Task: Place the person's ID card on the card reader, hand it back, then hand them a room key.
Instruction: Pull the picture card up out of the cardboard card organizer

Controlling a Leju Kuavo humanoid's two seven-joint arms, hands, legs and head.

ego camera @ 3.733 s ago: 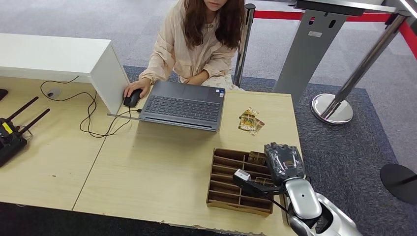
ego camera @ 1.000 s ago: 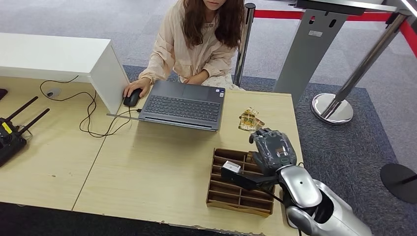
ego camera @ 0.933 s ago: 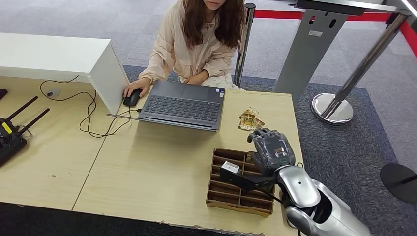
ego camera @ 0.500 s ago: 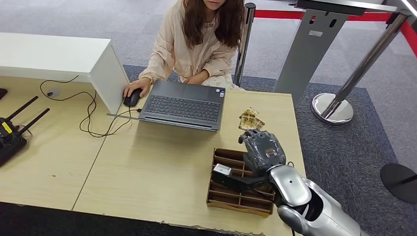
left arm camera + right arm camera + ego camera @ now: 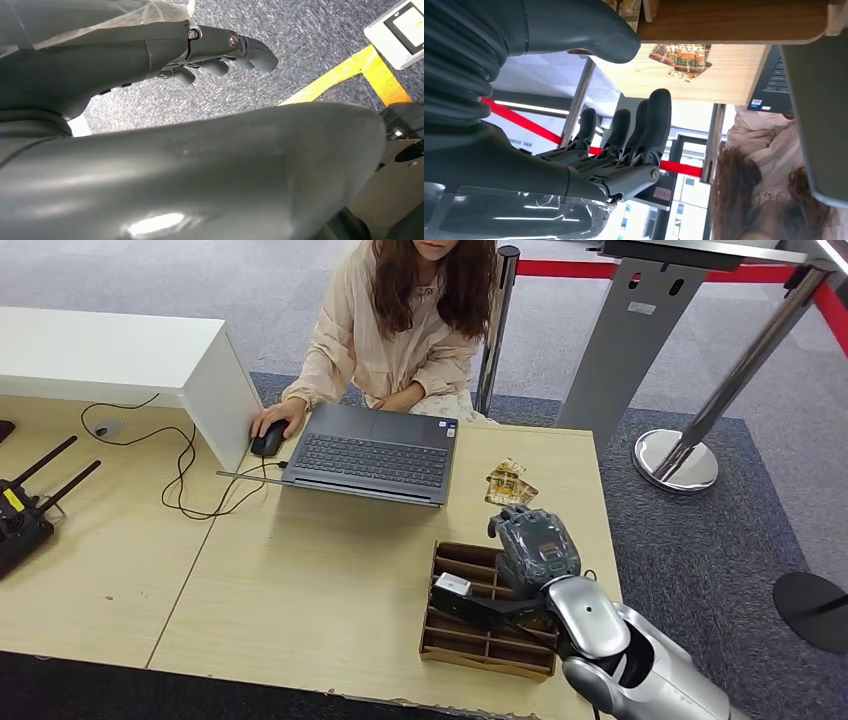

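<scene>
My right hand (image 5: 534, 546) hovers over the far right part of a brown cardboard divider tray (image 5: 452, 632) on the wooden table. In the right wrist view its fingers (image 5: 644, 130) are stretched out and apart, with nothing between them and the thumb (image 5: 589, 30). A small pile of patterned hotel key cards (image 5: 509, 484) lies on the table just beyond the hand, also seen from the wrist (image 5: 684, 59). A person (image 5: 400, 330) sits across the table with one hand on a mouse (image 5: 268, 440). My left hand (image 5: 210, 47) hangs over grey carpet, holding nothing.
An open laptop (image 5: 372, 452) stands between the person and the tray. A white box (image 5: 120, 355), cables (image 5: 185, 475) and a black device with antennas (image 5: 25, 515) occupy the table's left side. Barrier posts (image 5: 690, 455) stand on the carpet to the right.
My right hand has moved left from the tray's right edge and now hangs over its far compartments. The person and the cards have not moved.
</scene>
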